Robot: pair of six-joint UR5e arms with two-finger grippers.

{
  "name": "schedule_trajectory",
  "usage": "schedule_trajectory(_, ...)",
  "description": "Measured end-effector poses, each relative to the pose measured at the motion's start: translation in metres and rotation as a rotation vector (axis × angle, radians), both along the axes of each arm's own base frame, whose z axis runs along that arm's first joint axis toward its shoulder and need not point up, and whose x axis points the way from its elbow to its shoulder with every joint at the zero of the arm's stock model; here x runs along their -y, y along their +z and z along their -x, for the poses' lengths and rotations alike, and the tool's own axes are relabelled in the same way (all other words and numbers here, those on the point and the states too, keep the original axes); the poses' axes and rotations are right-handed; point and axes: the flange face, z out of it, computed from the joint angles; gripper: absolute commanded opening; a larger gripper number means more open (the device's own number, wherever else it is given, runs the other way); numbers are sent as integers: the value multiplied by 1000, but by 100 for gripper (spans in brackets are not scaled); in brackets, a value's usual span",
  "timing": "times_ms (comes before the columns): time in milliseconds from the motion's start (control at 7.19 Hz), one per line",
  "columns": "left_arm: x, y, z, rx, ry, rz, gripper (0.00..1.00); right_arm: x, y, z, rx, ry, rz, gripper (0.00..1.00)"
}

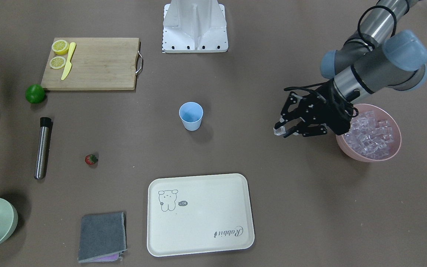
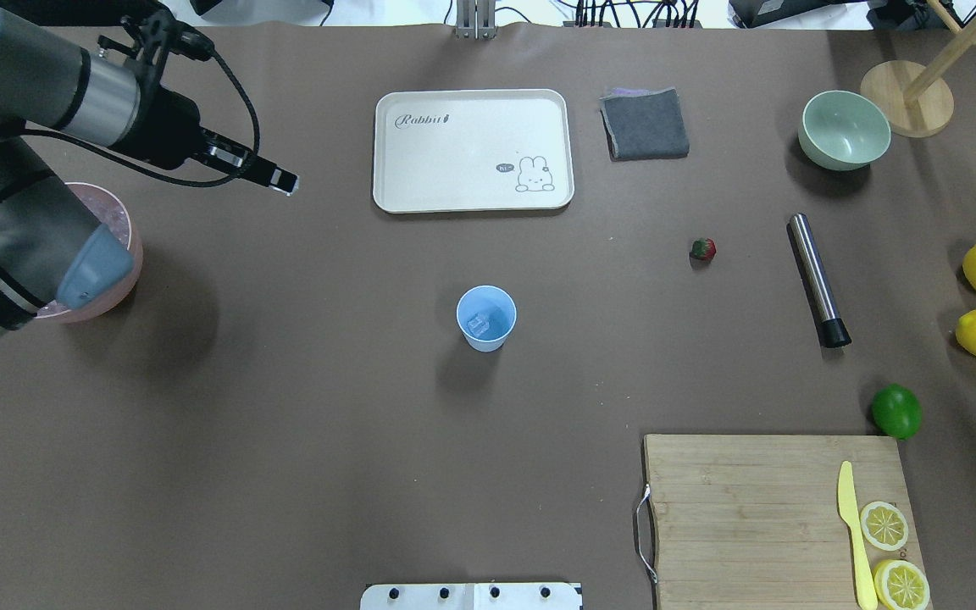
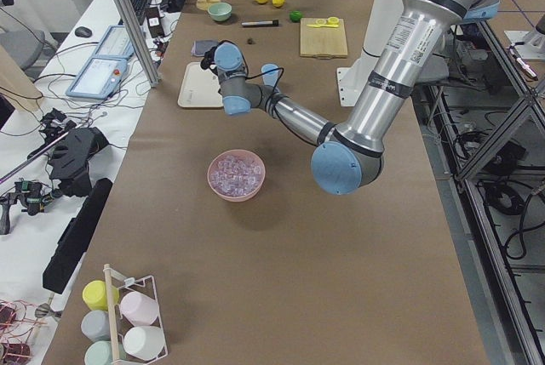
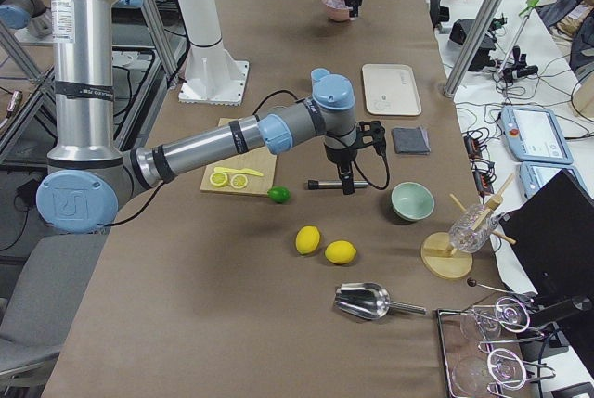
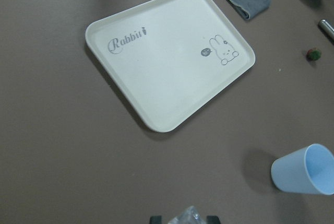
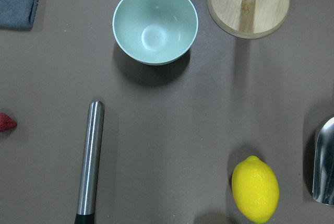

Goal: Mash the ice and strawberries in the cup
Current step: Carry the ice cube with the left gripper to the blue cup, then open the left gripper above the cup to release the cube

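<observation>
carrying one ice cube [image 1: 279,130], pinched at the very tips of my left gripper [image 1: 282,130], just clear of the pink bowl [image 1: 348,151] where the rest of the ice [image 1: 373,137] is heaped. cup [image 1: 191,124] upright mid-table, well apart from me; one cube seems to lie in its bottom. strawberry [image 1: 91,159] on the table beyond, near the steel muddler [image 1: 42,148]. my judgement: travel level with an even squeeze, since the cube looks slick. centre over the mouth and come low before letting go, or it may bounce out or tip the light cup. right gripper [image 4: 345,183] hangs over the muddler; its fingers are spread wide.
</observation>
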Motion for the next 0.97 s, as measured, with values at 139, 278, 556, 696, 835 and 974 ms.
schedule_trajectory(139, -14, -17, -26, -22, -7, 26, 0, 1, -2, 1, 1, -2, -4, 100)
schedule_trajectory(278, -29, -31, -47, -45, -6, 57, 0, 3, -3, 3, 0, -4, -7, 100)
schedule_trajectory(556, -62, -54, -96, -77, -25, 86, 0, 4, -4, 4, -5, -5, -11, 100)
schedule_trajectory(696, -82, -64, -121, -92, -40, 88, 0, 5, -4, 4, -7, -6, -13, 100)
schedule_trajectory(835, -101, -72, -144, -105, -55, 83, 0, 5, -4, 4, -8, -7, -16, 100)
schedule_trajectory(974, -118, -79, -165, -112, -74, 76, 0, 5, -5, 4, -9, -7, -18, 100)
